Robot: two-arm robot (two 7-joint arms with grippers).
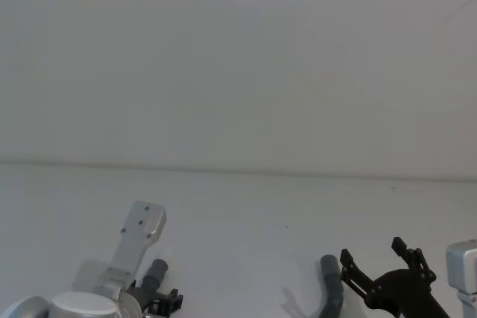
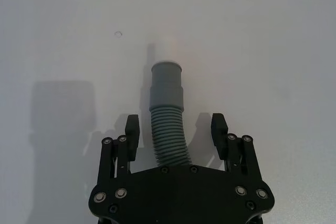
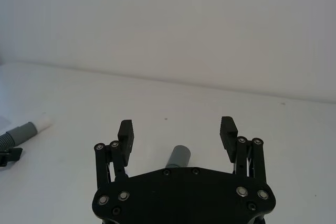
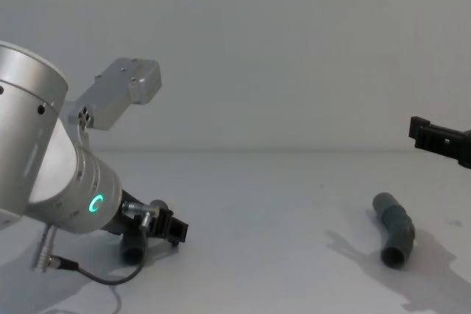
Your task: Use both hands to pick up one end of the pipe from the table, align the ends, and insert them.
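Grey-white and matte, the flat surface (image 1: 246, 221) fills the lower half of your head view. At its near left you see the black two-fingered left end effector (image 1: 162, 305) on its thick silver-grey arm (image 1: 82, 307), with the dark grey, ribbed plastic white-tipped pipe piece (image 1: 155, 273) poking out just ahead of it. At the near right the black two-fingered right end effector (image 1: 373, 252) stands spread wide, to the right of the dark grey bent pipe piece (image 1: 330, 292) lying on the surface.

Your left wrist view shows the left end effector (image 2: 175, 125) spread wide, the white-tipped pipe piece (image 2: 167, 93) running between its fingers (image 2: 131, 129) with a gap on either side.

Your right wrist view shows the right end effector (image 3: 177, 129) wide too, gripping nothing, with the smooth cuff of the bent pipe piece (image 3: 178, 157) showing between its fingers, untouched. Far off, the white-tipped pipe piece (image 3: 23, 130) lies with its white tip (image 3: 43, 121) pointing away from the left end effector (image 3: 8, 157).

Your chest view shows the left end effector (image 4: 173, 232) low at the surface (image 4: 257, 204), over the white-tipped pipe piece (image 4: 134, 246). The bent pipe piece (image 4: 395, 237) lies on the surface well to the right, and the right end effector (image 4: 438, 137) hangs above it, apart from it.
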